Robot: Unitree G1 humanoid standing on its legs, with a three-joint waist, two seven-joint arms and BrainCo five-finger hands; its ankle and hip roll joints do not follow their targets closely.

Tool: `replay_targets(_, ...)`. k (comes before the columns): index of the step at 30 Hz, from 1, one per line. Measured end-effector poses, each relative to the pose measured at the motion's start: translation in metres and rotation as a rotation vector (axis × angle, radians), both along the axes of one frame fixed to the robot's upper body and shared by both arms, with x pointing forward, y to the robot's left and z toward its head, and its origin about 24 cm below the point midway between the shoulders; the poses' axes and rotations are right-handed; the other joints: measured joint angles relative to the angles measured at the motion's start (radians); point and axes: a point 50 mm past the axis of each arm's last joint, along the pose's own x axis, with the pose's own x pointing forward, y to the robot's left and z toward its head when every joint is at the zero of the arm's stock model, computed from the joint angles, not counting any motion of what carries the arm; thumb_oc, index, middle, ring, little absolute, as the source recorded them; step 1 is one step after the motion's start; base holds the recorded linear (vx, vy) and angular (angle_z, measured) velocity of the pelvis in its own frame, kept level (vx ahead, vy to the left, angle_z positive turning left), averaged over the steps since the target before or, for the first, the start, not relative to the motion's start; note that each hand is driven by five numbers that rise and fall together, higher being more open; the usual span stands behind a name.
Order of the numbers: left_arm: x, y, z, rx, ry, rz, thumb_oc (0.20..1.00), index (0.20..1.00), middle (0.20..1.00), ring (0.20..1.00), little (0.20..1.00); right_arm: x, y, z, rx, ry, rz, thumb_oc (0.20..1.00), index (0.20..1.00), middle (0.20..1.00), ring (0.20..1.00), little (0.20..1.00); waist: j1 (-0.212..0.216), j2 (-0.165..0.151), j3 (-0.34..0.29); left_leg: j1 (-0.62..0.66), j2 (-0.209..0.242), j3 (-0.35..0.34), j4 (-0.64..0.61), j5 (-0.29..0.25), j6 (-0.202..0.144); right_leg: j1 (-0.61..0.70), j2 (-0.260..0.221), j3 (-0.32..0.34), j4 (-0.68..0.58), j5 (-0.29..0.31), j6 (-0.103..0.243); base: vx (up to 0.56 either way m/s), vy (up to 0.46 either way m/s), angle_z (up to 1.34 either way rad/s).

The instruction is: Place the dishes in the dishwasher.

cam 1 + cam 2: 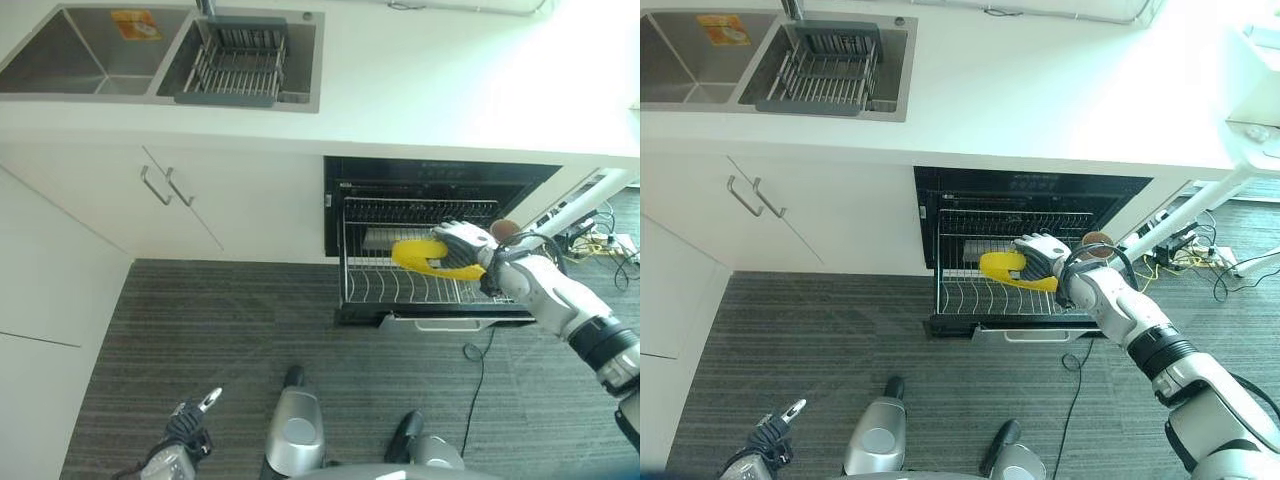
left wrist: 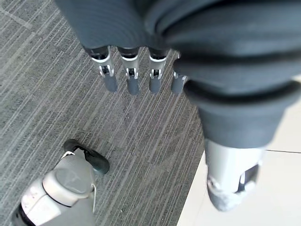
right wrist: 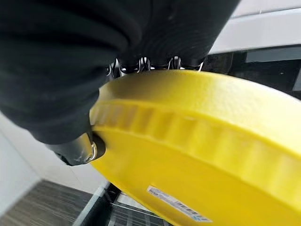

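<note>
Below the white bench (image 1: 450, 90), the dishwasher's (image 1: 430, 180) wire rack (image 1: 400, 285) stands pulled out; right hand (image 1: 462, 240) grips a yellow plate (image 1: 425, 256) above it. Left hand (image 2: 136, 75) hangs relaxed over grey carpet (image 1: 230, 340).

Grey carpet floor (image 1: 230, 330) (dishwasher rack (image 1: 420, 285) above).

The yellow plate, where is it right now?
The yellow plate is in the right hand, held over the pulled-out dishwasher rack, under the counter on the robot's right.
</note>
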Motion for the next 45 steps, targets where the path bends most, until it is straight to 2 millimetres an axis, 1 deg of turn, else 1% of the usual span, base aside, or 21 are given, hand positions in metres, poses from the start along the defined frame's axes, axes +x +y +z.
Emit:
replay_targets(4, 0.001, 0.001, 0.001, 0.000, -0.002, -0.004, 1.000, 1.000, 1.000, 1.000, 1.000, 0.010, -0.001, 0.007, -0.041, -0.038, -0.009, 0.200, 0.200, 0.200, 0.200, 0.200, 0.024, -0.002, 0.005, -0.007, -0.001, -0.008, 0.016, -0.008, -0.003, 0.000, -0.002, -0.002, 0.006, -0.004, 0.001, 0.01, 0.012, 0.02)
replay_targets(7, 0.007, 0.000, 0.004, 0.007, -0.009, -0.059, 1.000, 1.000, 1.000, 1.000, 1.000, 0.018, -0.014, 0.013, -0.059, -0.072, -0.073, 0.200, 0.200, 0.200, 0.200, 0.200, 0.045, 0.006, 0.014, -0.023, -0.004, -0.022, 0.028, -0.007, -0.004, -0.001, -0.004, -0.018, 0.008, -0.007, 0.002, -0.05, 0.007, 0.12)
replay_targets(10, 0.013, -0.001, 0.007, 0.002, -0.031, -0.089, 1.000, 1.000, 1.000, 1.000, 1.000, 0.030, -0.022, 0.031, -0.074, -0.151, -0.131, 0.200, 0.200, 0.200, 0.200, 0.200, 0.059, 0.024, 0.053, -0.057, -0.012, -0.031, 0.051, -0.007, -0.003, -0.039, -0.018, -0.019, 0.048, -0.019, 0.001, -0.06, 0.010, 0.08)
replay_targets(11, 0.014, -0.001, 0.008, 0.002, -0.035, -0.091, 1.000, 1.000, 1.000, 1.000, 1.000, 0.032, -0.024, 0.034, -0.075, -0.162, -0.140, 0.200, 0.200, 0.200, 0.200, 0.200, 0.059, 0.029, 0.062, -0.062, -0.014, -0.036, 0.053, -0.007, -0.003, -0.044, -0.021, -0.020, 0.053, -0.020, 0.001, -0.09, 0.038, 0.12)
replay_targets(12, 0.018, 0.000, 0.011, 0.002, -0.056, -0.105, 1.000, 1.000, 1.000, 1.000, 1.000, 0.037, -0.021, 0.049, -0.084, -0.210, -0.146, 0.200, 0.200, 0.200, 0.200, 0.200, 0.069, 0.045, 0.087, -0.093, -0.018, -0.044, 0.075, -0.008, -0.002, -0.077, -0.029, -0.020, 0.085, -0.028, 0.002, -0.08, 0.043, 0.10)
replay_targets(13, 0.021, -0.001, 0.012, -0.007, -0.071, -0.108, 1.000, 1.000, 1.000, 1.000, 1.000, 0.040, -0.020, 0.058, -0.083, -0.239, -0.152, 0.200, 0.200, 0.200, 0.200, 0.200, 0.073, 0.056, 0.105, -0.104, -0.021, -0.045, 0.085, -0.007, -0.001, -0.090, -0.034, -0.020, 0.099, -0.029, 0.003, -0.05, 0.043, 0.08)
replay_targets(15, 0.021, -0.006, 0.010, -0.018, -0.065, -0.136, 1.000, 1.000, 1.000, 1.000, 1.000, 0.043, -0.019, 0.067, -0.077, -0.280, -0.160, 0.200, 0.200, 0.200, 0.200, 0.200, 0.075, 0.068, 0.117, -0.116, -0.029, -0.047, 0.085, -0.005, 0.002, -0.106, -0.045, -0.018, 0.113, -0.031, 0.006, -0.02, 0.031, 0.06)
replay_targets(17, 0.020, -0.007, 0.010, -0.026, -0.068, -0.139, 1.000, 1.000, 1.000, 1.000, 1.000, 0.045, -0.018, 0.072, -0.077, -0.300, -0.159, 0.200, 0.200, 0.200, 0.200, 0.200, 0.079, 0.069, 0.118, -0.123, -0.037, -0.046, 0.091, -0.008, 0.006, -0.113, -0.056, -0.019, 0.125, -0.037, 0.011, -0.04, 0.054, 0.08)
replay_targets(18, 0.025, -0.010, 0.011, -0.034, -0.083, -0.164, 1.000, 1.000, 1.000, 1.000, 1.000, 0.051, -0.018, 0.086, -0.105, -0.335, -0.168, 0.200, 0.200, 0.200, 0.200, 0.200, 0.079, 0.072, 0.120, -0.160, -0.047, -0.046, 0.124, -0.016, 0.015, -0.153, -0.074, -0.014, 0.167, -0.055, 0.004, -0.05, 0.076, 0.08)
replay_targets(20, 0.032, -0.015, 0.015, -0.060, -0.122, -0.190, 1.000, 1.000, 1.000, 1.000, 1.000, 0.056, -0.021, 0.107, -0.129, -0.394, -0.207, 0.200, 0.200, 0.200, 0.200, 0.200, 0.080, 0.081, 0.138, -0.195, -0.059, -0.046, 0.159, -0.024, 0.023, -0.198, -0.096, 0.003, 0.221, -0.069, 0.003, -0.03, 0.057, 0.02)
replay_targets(21, 0.034, -0.016, 0.016, -0.059, -0.128, -0.199, 1.000, 1.000, 1.000, 1.000, 1.000, 0.057, -0.021, 0.111, -0.128, -0.408, -0.211, 0.200, 0.200, 0.200, 0.200, 0.200, 0.080, 0.082, 0.144, -0.203, -0.062, -0.046, 0.171, -0.028, 0.025, -0.210, -0.104, 0.006, 0.237, -0.076, 0.003, -0.03, 0.051, -0.01)
replay_targets(25, 0.038, -0.019, 0.019, -0.087, -0.160, -0.210, 1.000, 1.000, 1.000, 1.000, 1.000, 0.058, -0.023, 0.117, -0.148, -0.427, -0.225, 0.200, 0.200, 0.200, 0.200, 0.200, 0.079, 0.092, 0.151, -0.269, -0.078, -0.043, 0.269, -0.072, 0.036, -0.283, -0.141, 0.040, 0.341, -0.117, 0.010, -0.01, 0.080, 0.00)
replay_targets(28, 0.042, -0.020, 0.022, -0.104, -0.194, -0.194, 1.000, 1.000, 1.000, 1.000, 1.000, 0.059, -0.030, 0.115, -0.183, -0.413, -0.251, 0.200, 0.200, 0.200, 0.200, 0.200, 0.078, 0.098, 0.155, -0.293, -0.095, -0.037, 0.312, -0.088, 0.046, -0.314, -0.168, 0.058, 0.393, -0.135, 0.010, 0.01, 0.047, 0.02)
replay_targets(31, 0.043, -0.021, 0.023, -0.114, -0.210, -0.194, 1.000, 1.000, 1.000, 1.000, 1.000, 0.059, -0.035, 0.120, -0.230, -0.425, -0.263, 0.200, 0.200, 0.200, 0.200, 0.200, 0.080, 0.099, 0.155, -0.327, -0.106, -0.037, 0.352, -0.102, 0.051, -0.352, -0.189, 0.069, 0.441, -0.152, 0.014, 0.01, 0.064, 0.03)
replay_targets(33, 0.042, -0.022, 0.023, -0.127, -0.215, -0.185, 1.000, 1.000, 1.000, 1.000, 1.000, 0.060, -0.049, 0.120, -0.245, -0.415, -0.325, 0.200, 0.200, 0.200, 0.200, 0.200, 0.078, 0.100, 0.155, -0.342, -0.116, -0.037, 0.366, -0.108, 0.057, -0.371, -0.202, 0.077, 0.463, -0.158, 0.014, 0.00, 0.055, 0.06)
replay_targets(35, 0.037, -0.022, 0.021, -0.127, -0.204, -0.188, 1.000, 1.000, 1.000, 1.000, 1.000, 0.060, -0.055, 0.119, -0.252, -0.412, -0.350, 0.200, 0.200, 0.200, 0.200, 0.200, 0.078, 0.100, 0.155, -0.342, -0.119, -0.035, 0.368, -0.108, 0.057, -0.372, -0.205, 0.079, 0.463, -0.158, 0.014, -0.01, 0.074, -0.01)
replay_targets(37, 0.033, -0.025, 0.018, -0.143, -0.197, -0.190, 1.000, 1.000, 1.000, 1.000, 1.000, 0.060, -0.064, 0.124, -0.292, -0.445, -0.382, 0.200, 0.200, 0.200, 0.200, 0.200, 0.079, 0.102, 0.154, -0.372, -0.122, -0.023, 0.395, -0.119, 0.060, -0.418, -0.217, 0.102, 0.500, -0.166, 0.016, -0.02, 0.094, -0.10)
replay_targets(38, 0.032, -0.024, 0.018, -0.142, -0.195, -0.188, 1.000, 1.000, 1.000, 1.000, 1.000, 0.060, -0.064, 0.121, -0.313, -0.442, -0.375, 0.200, 0.200, 0.200, 0.200, 0.200, 0.078, 0.102, 0.154, -0.374, -0.122, -0.019, 0.407, -0.124, 0.063, -0.422, -0.219, 0.110, 0.513, -0.171, 0.017, 0.04, 0.096, -0.11)
replay_targets(40, 0.034, -0.025, 0.020, -0.146, -0.228, -0.172, 1.000, 1.000, 1.000, 1.000, 1.000, 0.060, -0.061, 0.121, -0.411, -0.516, -0.336, 0.200, 0.200, 0.200, 0.200, 0.200, 0.076, 0.106, 0.154, -0.383, -0.124, -0.017, 0.419, -0.137, 0.065, -0.440, -0.227, 0.119, 0.535, -0.184, 0.022, 0.05, 0.044, -0.04)
replay_targets(42, 0.034, -0.024, 0.021, -0.135, -0.243, -0.170, 1.000, 1.000, 1.000, 1.000, 1.000, 0.060, -0.059, 0.121, -0.455, -0.558, -0.311, 0.200, 0.200, 0.200, 0.200, 0.200, 0.076, 0.107, 0.154, -0.387, -0.121, -0.017, 0.419, -0.128, 0.056, -0.447, -0.226, 0.119, 0.540, -0.185, 0.018, -0.02, 0.047, 0.00)
replay_targets(45, 0.037, -0.025, 0.024, -0.138, -0.279, -0.165, 1.000, 1.000, 1.000, 1.000, 1.000, 0.059, -0.061, 0.123, -0.528, -0.640, -0.315, 0.200, 0.200, 0.200, 0.200, 0.200, 0.079, 0.112, 0.154, -0.405, -0.120, -0.019, 0.428, -0.128, 0.055, -0.467, -0.226, 0.121, 0.551, -0.187, 0.015, -0.02, 0.045, 0.01)
